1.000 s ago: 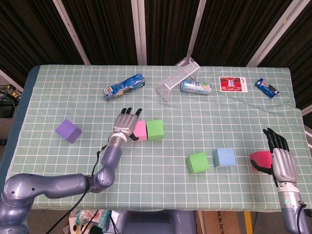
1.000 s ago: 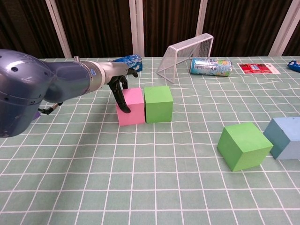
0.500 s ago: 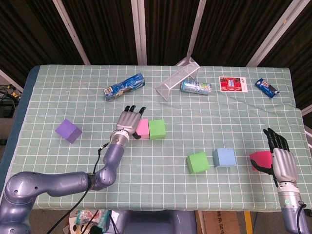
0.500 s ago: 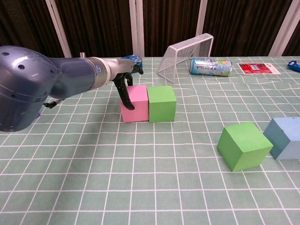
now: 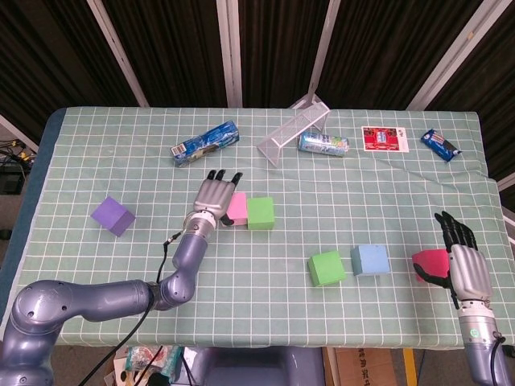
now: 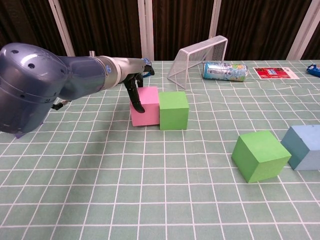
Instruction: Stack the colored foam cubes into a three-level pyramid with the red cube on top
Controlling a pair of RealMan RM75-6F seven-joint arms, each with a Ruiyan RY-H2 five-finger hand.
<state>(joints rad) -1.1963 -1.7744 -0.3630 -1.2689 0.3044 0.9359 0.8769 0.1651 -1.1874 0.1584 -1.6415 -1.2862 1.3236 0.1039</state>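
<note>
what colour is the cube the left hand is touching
Pink. The pink cube at the left hand shows best in the chest view.

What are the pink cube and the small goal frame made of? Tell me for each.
Pink cube: probably foam, with matte, unshiny faces and softly rounded edges. Goal frame: thin pale bars, perhaps metal or plastic, carrying a fine white see-through net; the finish is too small to judge.
</note>
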